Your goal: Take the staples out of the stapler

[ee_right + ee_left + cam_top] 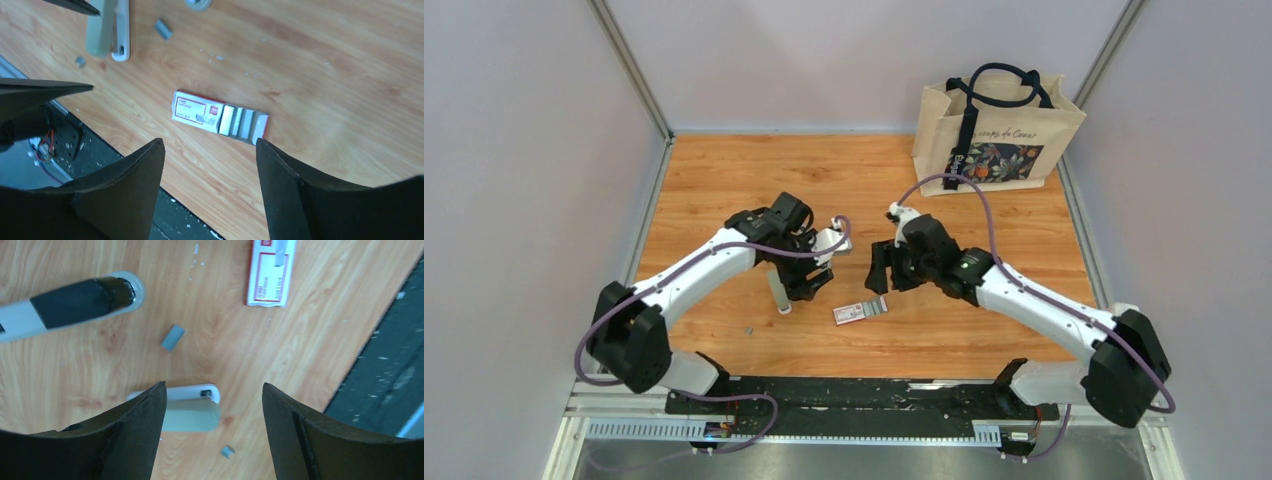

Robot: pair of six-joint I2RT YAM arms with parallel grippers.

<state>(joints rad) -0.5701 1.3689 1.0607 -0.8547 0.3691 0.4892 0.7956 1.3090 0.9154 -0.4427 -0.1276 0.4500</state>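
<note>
Nearest the arm bases, a small loose clump of staples (749, 328) lies on the wooden counter (714, 180). To its right the red-and-white staple box (220, 119) lies flat. We see one end of it open, with silver staple strips showing. Its white face carries print inside a red frame, too small for us to read. The right claw (210, 141) hangs over the box, fingers spread wide, with nothing between them.

A little farther in and left of the box is the stapler (192, 412). It shows as a short pale grey-and-white piece flat on the counter. The left claw (214, 386) hangs above it, spread wide and gripping nothing. From the wrist camera its left finger (135, 435) overlaps the stapler's hidden end.

Another grey staple clump (173, 337) lies just beyond. Past that is a longer bar (75, 300), white with a black band and a rounded tip. We cannot tell whether it is joined to the stapler.

Farthest off, at the counter's far right corner, a cream tote bag (996, 125) stands upright. It has dark handles and a dark floral panel. The script line above the panel seems to end in "Coeur"; we cannot read the rest.
</note>
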